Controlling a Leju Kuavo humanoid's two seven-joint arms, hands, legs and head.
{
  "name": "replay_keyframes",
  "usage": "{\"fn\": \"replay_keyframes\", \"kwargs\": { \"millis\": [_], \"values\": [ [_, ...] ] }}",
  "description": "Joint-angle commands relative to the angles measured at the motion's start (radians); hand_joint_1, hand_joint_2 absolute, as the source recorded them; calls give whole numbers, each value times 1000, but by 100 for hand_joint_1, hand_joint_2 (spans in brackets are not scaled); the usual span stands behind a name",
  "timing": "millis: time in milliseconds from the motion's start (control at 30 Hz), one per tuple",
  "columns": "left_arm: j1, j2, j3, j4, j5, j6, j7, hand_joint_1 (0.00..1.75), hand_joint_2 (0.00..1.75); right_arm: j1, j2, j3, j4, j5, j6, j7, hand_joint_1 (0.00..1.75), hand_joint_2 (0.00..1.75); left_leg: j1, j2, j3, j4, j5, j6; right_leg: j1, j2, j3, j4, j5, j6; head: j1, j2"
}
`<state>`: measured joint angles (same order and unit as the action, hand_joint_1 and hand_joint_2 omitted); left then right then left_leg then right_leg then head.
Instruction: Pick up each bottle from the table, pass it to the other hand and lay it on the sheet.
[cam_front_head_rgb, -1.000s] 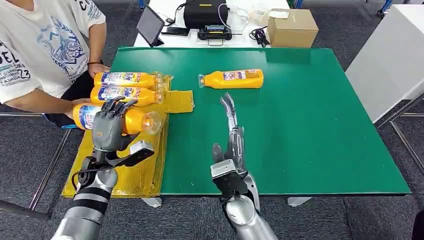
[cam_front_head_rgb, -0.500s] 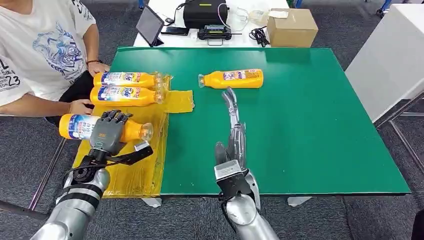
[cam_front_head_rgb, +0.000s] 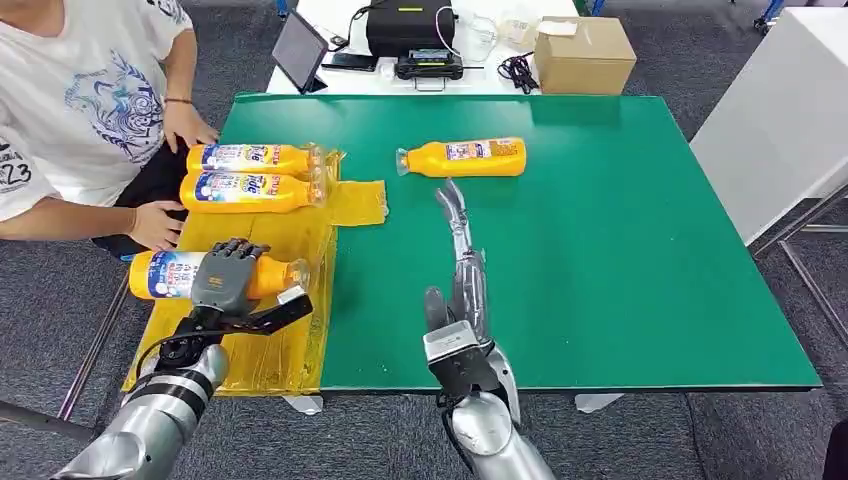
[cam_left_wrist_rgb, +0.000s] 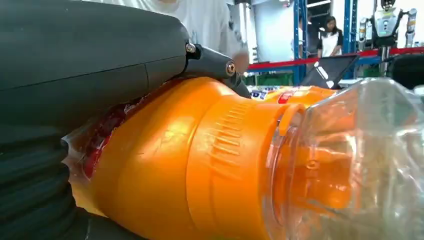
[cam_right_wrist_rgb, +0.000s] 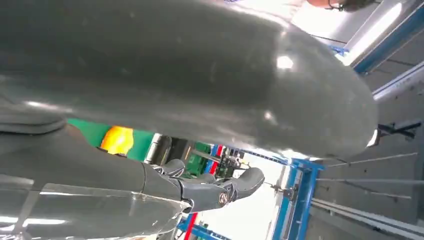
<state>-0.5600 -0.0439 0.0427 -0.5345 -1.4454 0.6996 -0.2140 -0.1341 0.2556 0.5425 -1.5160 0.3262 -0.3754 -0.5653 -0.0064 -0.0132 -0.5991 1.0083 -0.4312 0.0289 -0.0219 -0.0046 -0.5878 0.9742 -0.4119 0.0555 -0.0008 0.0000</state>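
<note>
My left hand (cam_front_head_rgb: 228, 276) grips an orange bottle (cam_front_head_rgb: 168, 276) lying crosswise low over the near left part of the yellow sheet (cam_front_head_rgb: 290, 345); its clear cap (cam_front_head_rgb: 300, 272) points right. In the left wrist view the bottle (cam_left_wrist_rgb: 200, 165) sits under my hand (cam_left_wrist_rgb: 90, 60). Two more orange bottles (cam_front_head_rgb: 255, 158) (cam_front_head_rgb: 250, 190) lie side by side on the sheet's far end. Another bottle (cam_front_head_rgb: 465, 157) lies on the green table (cam_front_head_rgb: 620, 260). My right hand (cam_front_head_rgb: 460, 250) is open above the table, its fingers (cam_right_wrist_rgb: 200, 190) stretched toward that bottle and short of it.
A person sits at the left, one hand (cam_front_head_rgb: 160, 222) by the sheet's left edge, close to my held bottle. Behind the green table stand a cardboard box (cam_front_head_rgb: 585, 55), a tablet (cam_front_head_rgb: 300, 50) and a black case (cam_front_head_rgb: 410, 25). A white table (cam_front_head_rgb: 780, 120) is at the right.
My left hand has carried the bottle down and nearer, toward the sheet's near left part. The person's hand has let go of it and stayed close by. My right hand has hardly moved.
</note>
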Motion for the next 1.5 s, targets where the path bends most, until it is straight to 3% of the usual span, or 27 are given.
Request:
{"fn": "replay_keyframes", "kwargs": {
  "millis": [33,467,533,567,600,933,967,1000,1100,1267,1500],
  "values": [
    [-66,8,-66,140,-43,-52,41,175,175,-20,-35,32,47,54,-8,6,0,0,2,0,3,0,-1,-2,2,-1,4,-1,-1,-2,0,0],
    [-70,-3,-84,166,-46,-177,56,175,175,-14,-30,31,56,54,12,20,0,0,1,-1,4,0,-1,-1,1,0,5,-1,0,-2,0,0],
    [-61,-3,-93,167,-48,-209,61,152,175,-8,-29,19,55,42,23,20,0,0,2,0,5,0,-1,-2,2,0,7,-2,0,-2,0,0],
    [-61,-3,-93,169,-44,-221,57,86,175,-7,-29,16,56,40,27,20,0,0,1,-1,5,-1,0,-2,1,0,6,-2,0,-2,0,0],
    [-61,-5,-92,172,-39,-238,56,5,175,-7,-28,12,58,37,30,20,0,0,0,-1,5,-1,0,-1,0,-1,6,-1,0,-1,0,0],
    [-66,-34,-16,151,112,-317,-6,0,175,0,-13,-16,64,42,28,17,0,0,1,-1,9,-1,0,-2,1,-1,11,-2,0,-2,0,0],
    [-69,-41,19,152,177,-383,-37,0,175,2,-12,-24,62,41,26,17,0,0,1,-1,9,-1,0,-2,1,0,11,-2,0,-2,0,0],
    [-71,-44,36,152,216,-429,-44,0,0,2,-10,-29,64,38,25,17,0,0,0,-2,9,-1,0,-1,0,-1,11,-1,0,-1,0,0],
    [-84,-47,106,153,363,-596,-82,0,0,-10,-10,-35,89,30,30,18,0,0,0,-2,9,-1,0,-1,0,-1,11,-1,0,-2,0,0],
    [-92,-35,146,152,486,-744,-112,0,0,-32,-4,-41,137,7,43,5,0,0,1,-2,13,-2,1,-2,1,-1,15,-2,1,-2,0,0],
    [-92,-35,146,152,486,-744,-112,0,0,-32,-4,-41,137,7,43,5,0,0,0,-3,14,-2,2,-2,0,-1,15,-1,2,-4,0,0]
  ]
}}
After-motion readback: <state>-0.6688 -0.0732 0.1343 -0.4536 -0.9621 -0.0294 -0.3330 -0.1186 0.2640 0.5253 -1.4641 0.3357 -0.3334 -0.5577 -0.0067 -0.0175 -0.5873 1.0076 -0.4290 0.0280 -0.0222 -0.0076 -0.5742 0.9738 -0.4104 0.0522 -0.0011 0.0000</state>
